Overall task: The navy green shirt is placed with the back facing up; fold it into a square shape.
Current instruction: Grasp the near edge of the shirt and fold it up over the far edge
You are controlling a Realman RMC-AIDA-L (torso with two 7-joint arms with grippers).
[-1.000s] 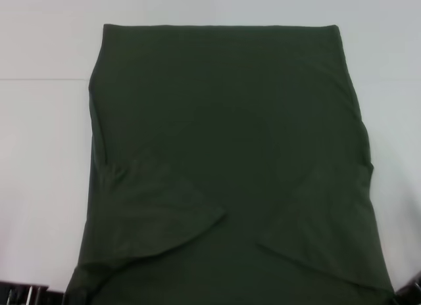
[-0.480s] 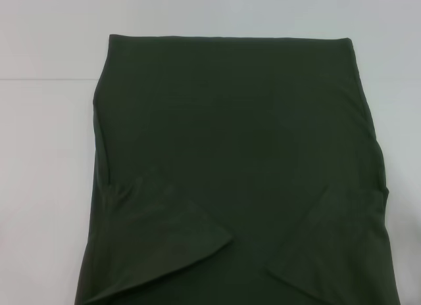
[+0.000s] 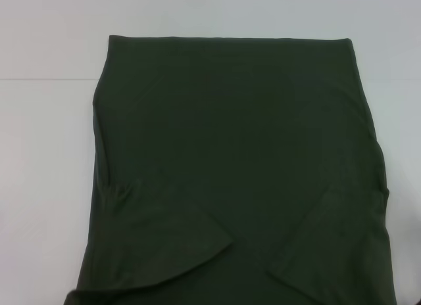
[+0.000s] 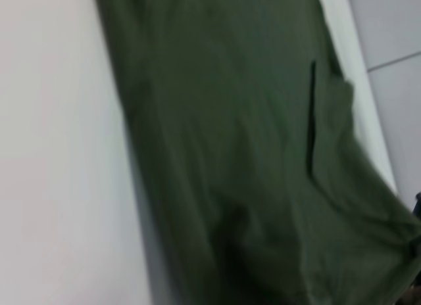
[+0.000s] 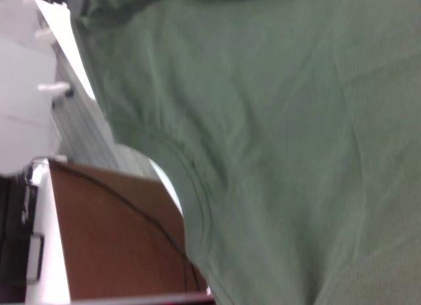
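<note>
Filling most of the head view, the dark green shirt (image 3: 237,167) lies plain side up on a white table (image 3: 46,187), its long axis running from the straight far edge in the upper part of the frame down past the bottom edge. Both sleeves are already turned inward: the left sleeve (image 3: 164,246) lies as a flap at lower left, and the right sleeve (image 3: 329,239) as a fainter flap at lower right, leaving the body a tall, narrow panel.

The left gripper is shut and the right one is most likely clamped on cloth. The left wrist view looks along one long side of the shirt against the white table. The right wrist view is close over the fabric, with a brown board (image 5: 112,233) off the table's edge behind it.

The near end sits lowest in the head view, closest to both arms; a lengthwise fold carrying that end toward the far edge looks like the step that would square the panel.
</note>
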